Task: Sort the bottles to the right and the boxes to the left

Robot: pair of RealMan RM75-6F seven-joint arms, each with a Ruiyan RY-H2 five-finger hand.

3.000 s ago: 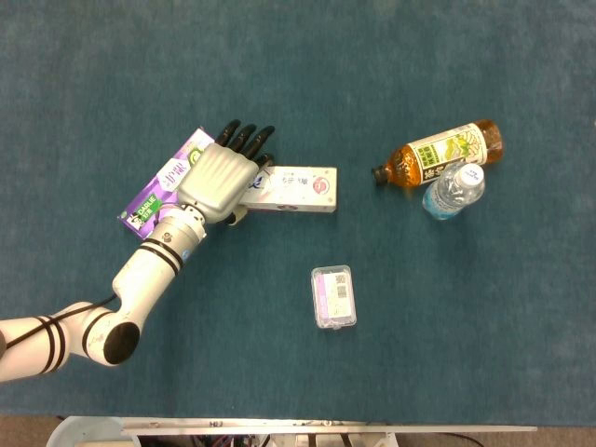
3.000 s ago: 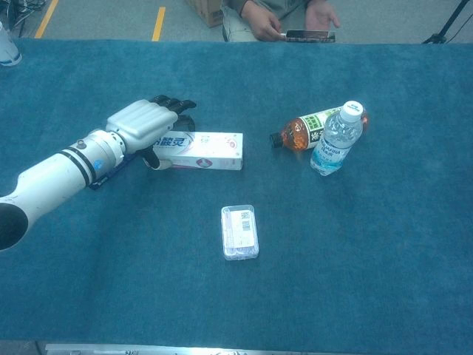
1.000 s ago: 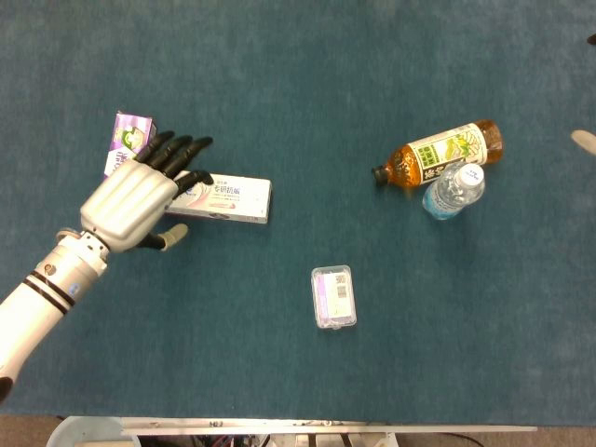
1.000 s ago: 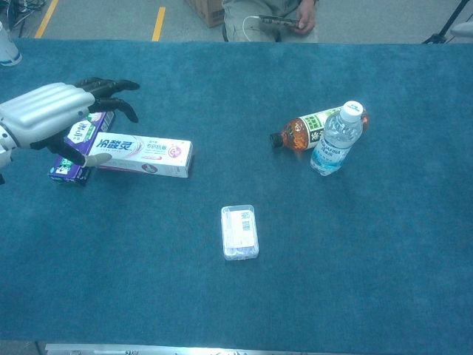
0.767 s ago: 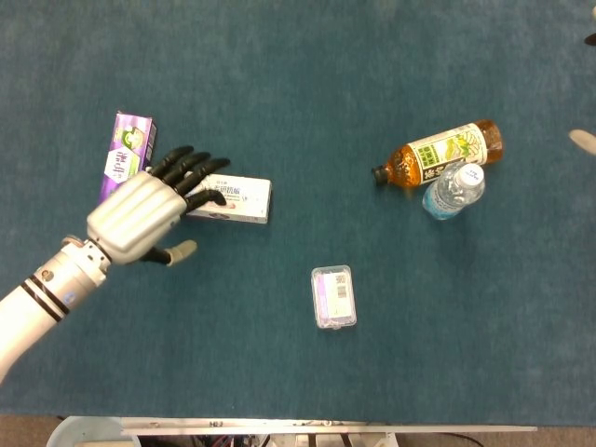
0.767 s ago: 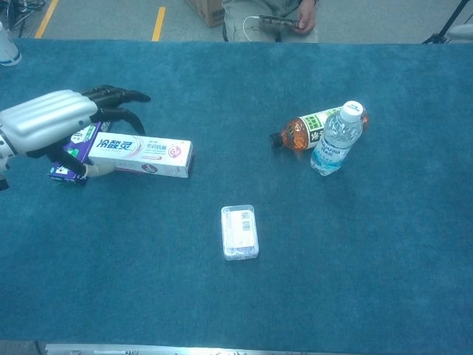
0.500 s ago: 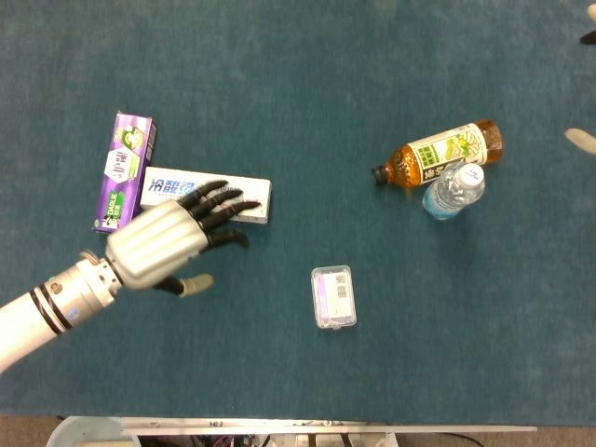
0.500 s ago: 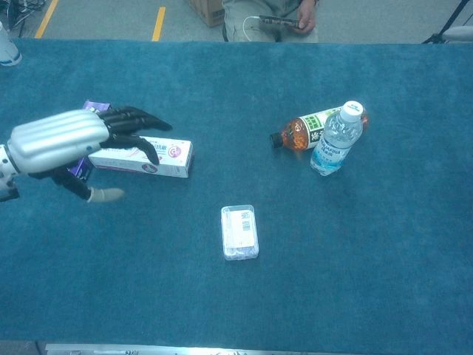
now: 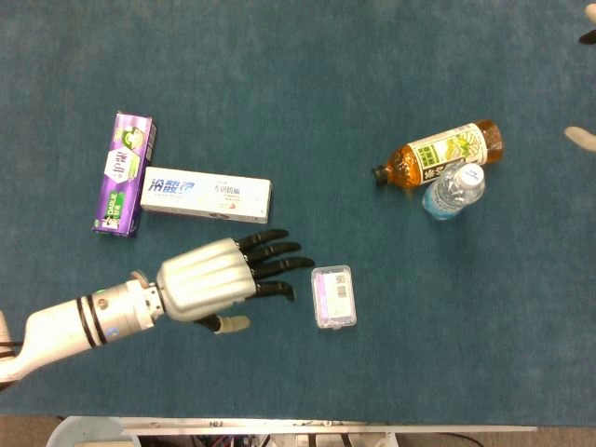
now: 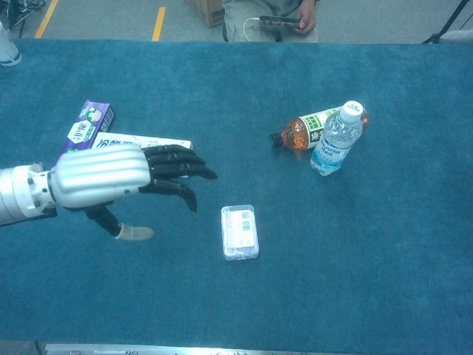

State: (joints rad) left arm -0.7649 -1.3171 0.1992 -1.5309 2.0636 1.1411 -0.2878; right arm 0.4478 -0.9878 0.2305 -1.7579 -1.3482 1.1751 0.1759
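My left hand [image 9: 219,277] [image 10: 122,180] hovers open over the cloth, fingers spread and pointing toward a small clear plastic box [image 9: 333,296] [image 10: 240,232] just to its right, without touching it. A white toothpaste box [image 9: 206,197] [image 10: 144,141] and a purple box [image 9: 122,173] [image 10: 87,122] lie side by side at the left. An amber tea bottle [image 9: 438,155] [image 10: 303,130] lies on its side at the right, with a clear water bottle [image 9: 453,191] [image 10: 336,139] upright against it. Only the fingertips of my right hand show at the right edge of the head view.
The blue cloth-covered table [image 9: 298,74] fills both views. A person holding a phone [image 10: 277,21] sits beyond the far edge. A grey rim [image 9: 84,430] shows at the near edge.
My left hand let go of the toothpaste box at the left beside the purple box, then swung right and nearer, ending close to the clear plastic box.
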